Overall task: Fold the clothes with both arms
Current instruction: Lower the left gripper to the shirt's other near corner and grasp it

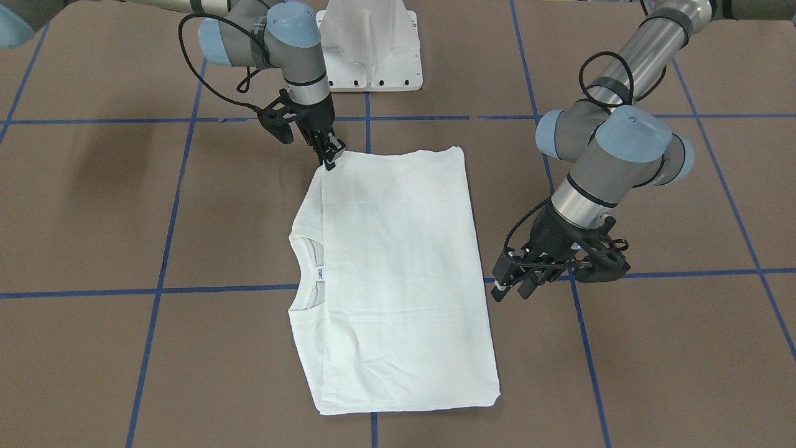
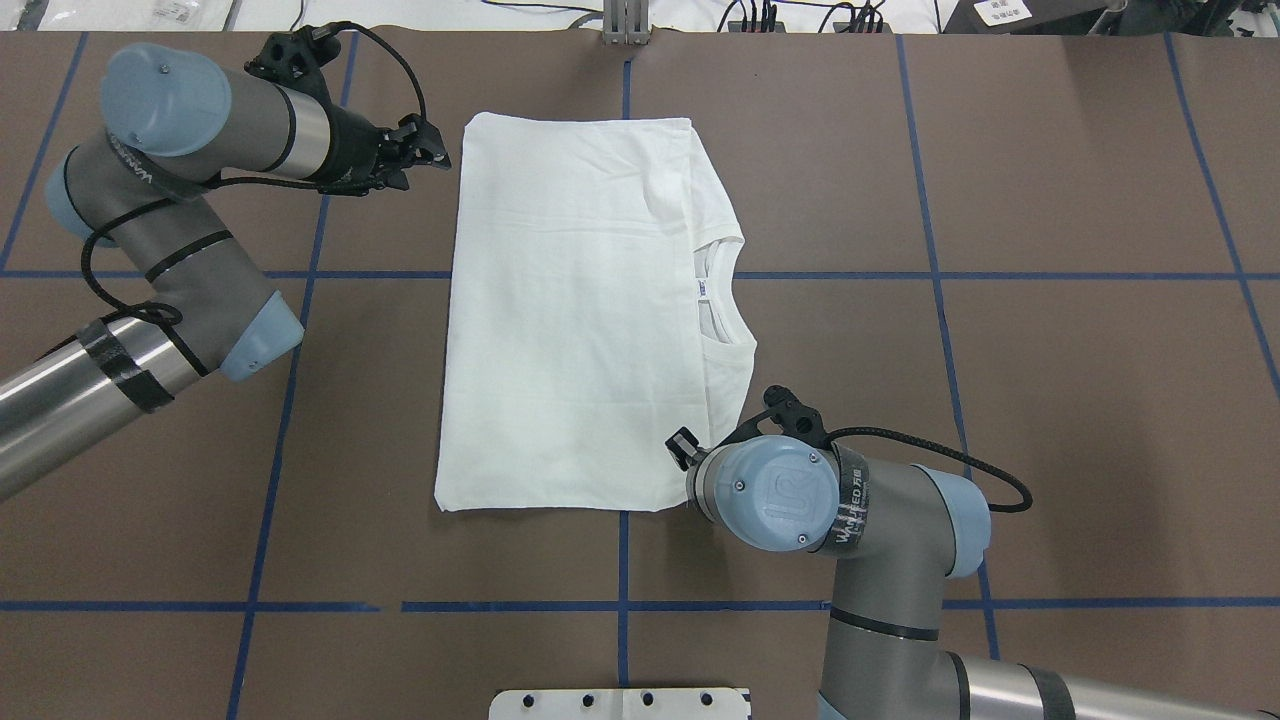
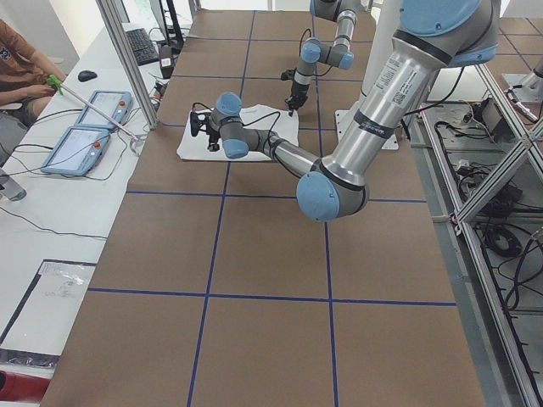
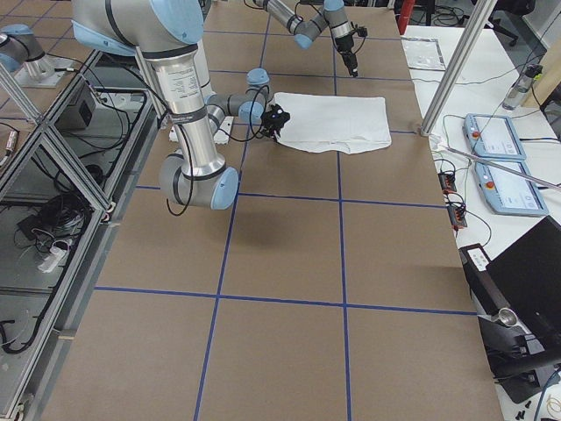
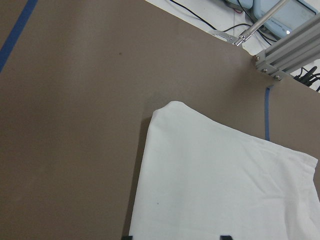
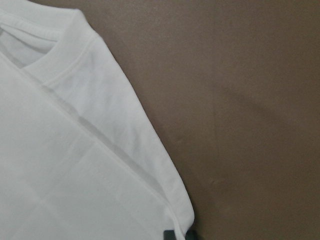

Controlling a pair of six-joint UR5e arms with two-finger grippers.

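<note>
The white T-shirt (image 1: 398, 267) (image 2: 570, 320) lies flat on the brown table, folded into a rectangle. Its ribbed collar (image 1: 308, 274) and neck tag face the robot's right. My right gripper (image 1: 329, 158) (image 2: 685, 450) is down at the shirt's near right corner. In the right wrist view its fingertips (image 6: 170, 235) stand close together on the fabric edge (image 6: 65, 165). My left gripper (image 1: 513, 287) (image 2: 430, 155) hovers open just off the far left corner, holding nothing. The left wrist view shows that corner (image 5: 220, 190) below the spread gripper (image 5: 175, 237).
The white pedestal base (image 1: 373, 50) (image 2: 620, 703) stands at the robot's edge of the table. Blue tape lines (image 2: 620, 605) grid the brown surface. A person (image 3: 21, 68) sits at a side bench with control tablets (image 3: 85, 127) behind an aluminium post (image 3: 127, 68).
</note>
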